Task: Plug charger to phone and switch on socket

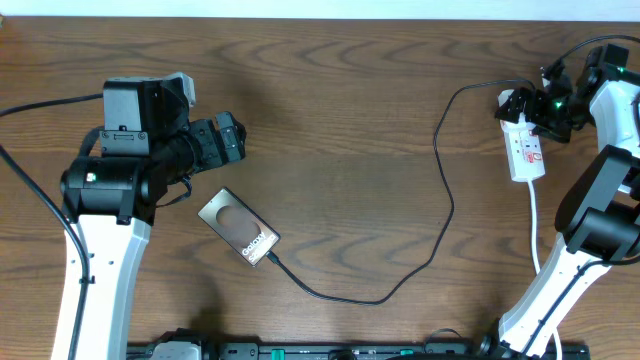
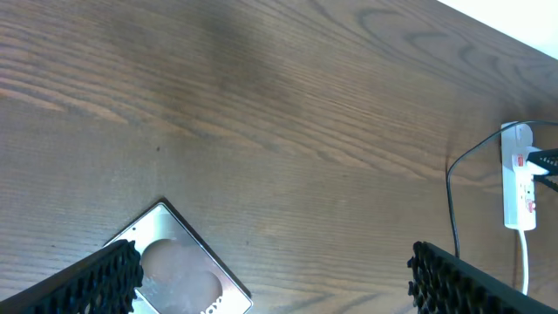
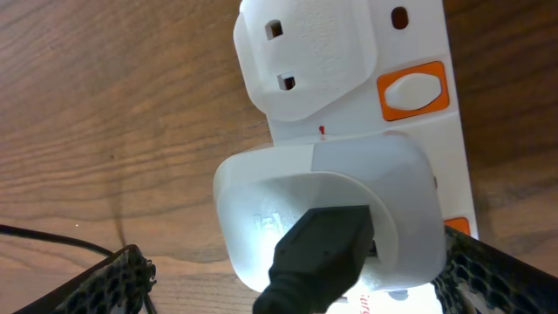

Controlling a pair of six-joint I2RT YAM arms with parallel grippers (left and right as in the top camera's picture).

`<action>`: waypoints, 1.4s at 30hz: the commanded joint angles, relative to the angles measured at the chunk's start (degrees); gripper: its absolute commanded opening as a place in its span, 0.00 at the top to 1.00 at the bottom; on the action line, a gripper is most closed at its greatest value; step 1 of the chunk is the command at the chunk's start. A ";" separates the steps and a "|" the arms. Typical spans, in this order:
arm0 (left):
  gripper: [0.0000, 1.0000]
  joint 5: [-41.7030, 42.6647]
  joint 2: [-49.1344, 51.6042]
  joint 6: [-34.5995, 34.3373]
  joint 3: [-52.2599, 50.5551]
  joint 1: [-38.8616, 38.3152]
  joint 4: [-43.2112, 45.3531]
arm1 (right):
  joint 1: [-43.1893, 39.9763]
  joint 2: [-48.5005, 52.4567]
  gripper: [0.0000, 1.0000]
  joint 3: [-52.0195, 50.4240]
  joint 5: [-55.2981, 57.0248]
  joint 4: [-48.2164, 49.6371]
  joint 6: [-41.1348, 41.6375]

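The phone (image 1: 238, 229) lies flat at centre left and also shows in the left wrist view (image 2: 179, 262). The charger's black cable (image 1: 448, 205) runs from the phone's lower right end in a loop to the socket (image 1: 526, 148), a white power strip at the far right. In the right wrist view its black plug (image 3: 324, 253) sits in a white adapter (image 3: 349, 183) on the socket (image 3: 418, 52). My right gripper (image 1: 537, 106) (image 3: 292, 275) is open, with fingers either side of the adapter. My left gripper (image 1: 228, 140) (image 2: 275, 279) is open and empty, above and behind the phone.
An orange switch (image 3: 414, 92) sits on the strip just beyond the adapter, beside a raised white socket face (image 3: 305, 52). The strip's white lead (image 1: 536, 225) runs toward the front by the right arm's base. The strip (image 2: 520, 179) also shows far right in the left wrist view.
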 commanded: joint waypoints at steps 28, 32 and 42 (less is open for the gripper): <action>0.03 -0.81 0.39 1.05 1.25 -0.17 -1.25 | 2.12 1.42 0.01 -1.60 -6.54 0.28 -0.46; 0.03 -0.81 0.39 1.05 1.25 -0.17 -1.25 | 0.59 1.25 0.01 1.29 -5.70 -2.10 1.60; 0.03 -0.81 0.39 1.01 1.25 -0.17 -1.25 | -2.71 -6.56 0.01 18.56 9.42 -17.33 8.07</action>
